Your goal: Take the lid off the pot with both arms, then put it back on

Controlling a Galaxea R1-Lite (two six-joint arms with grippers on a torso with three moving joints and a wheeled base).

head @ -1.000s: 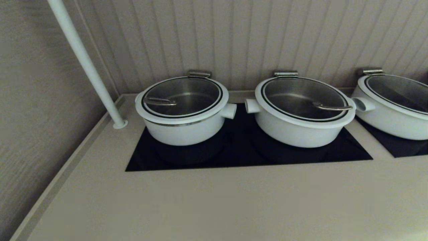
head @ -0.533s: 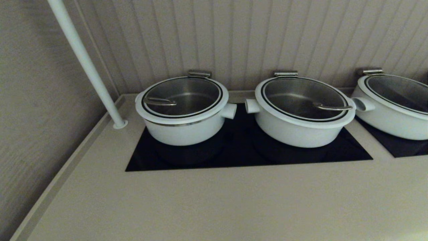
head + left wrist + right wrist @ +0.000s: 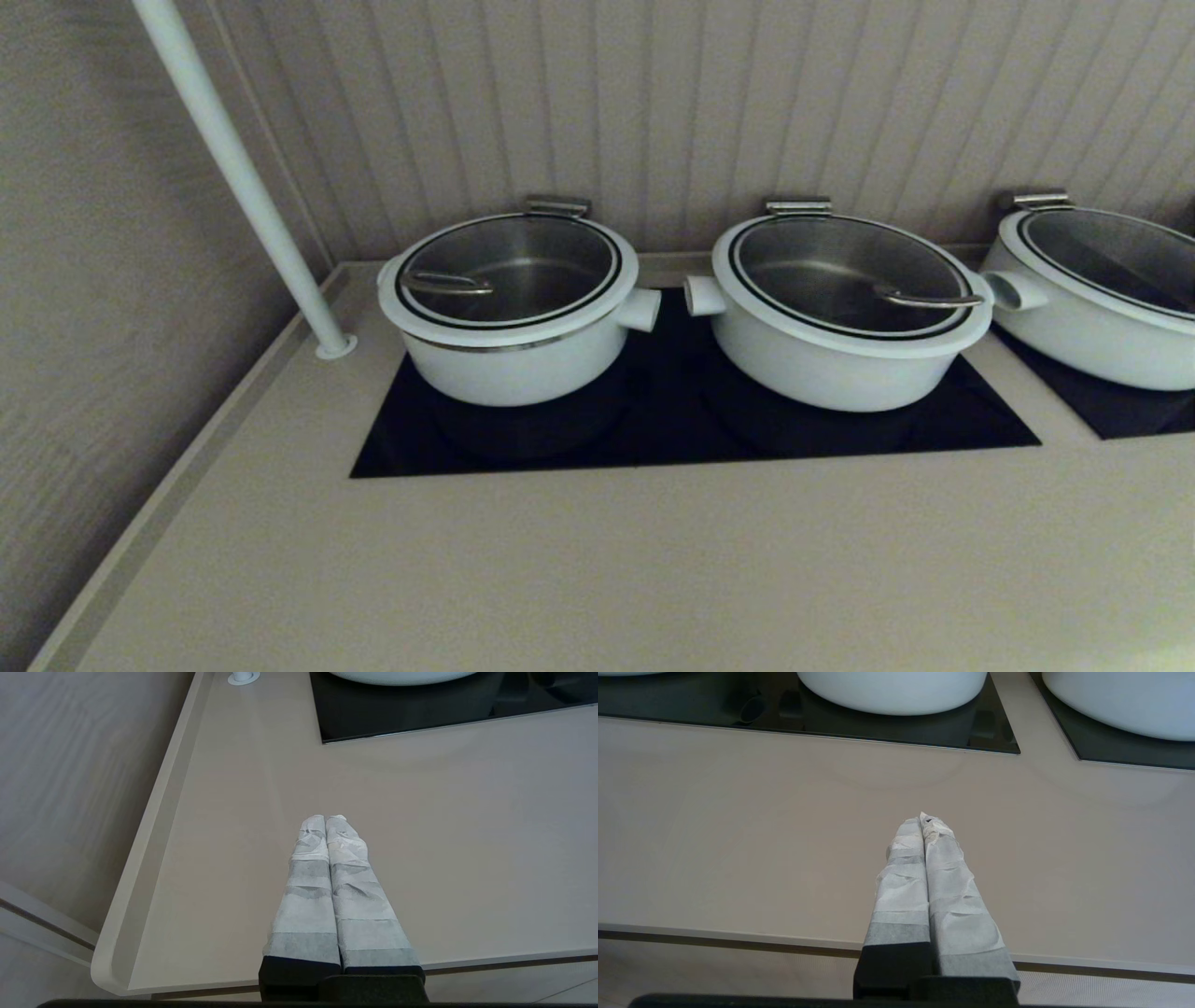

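The lid (image 3: 509, 271) sat flat on the pot (image 3: 513, 359), ahead of my left end effector (image 3: 325, 819) and right end effector (image 3: 923, 820), both closed, empty, low over the counter (image 3: 444, 826).

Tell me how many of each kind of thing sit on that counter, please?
White pots: 3: the pot, a middle pot, a far-right pot
Glass lids: 3: the lid, middle lid, right lid
Black cooktop panels: 2
White pole: 1
Total: 9
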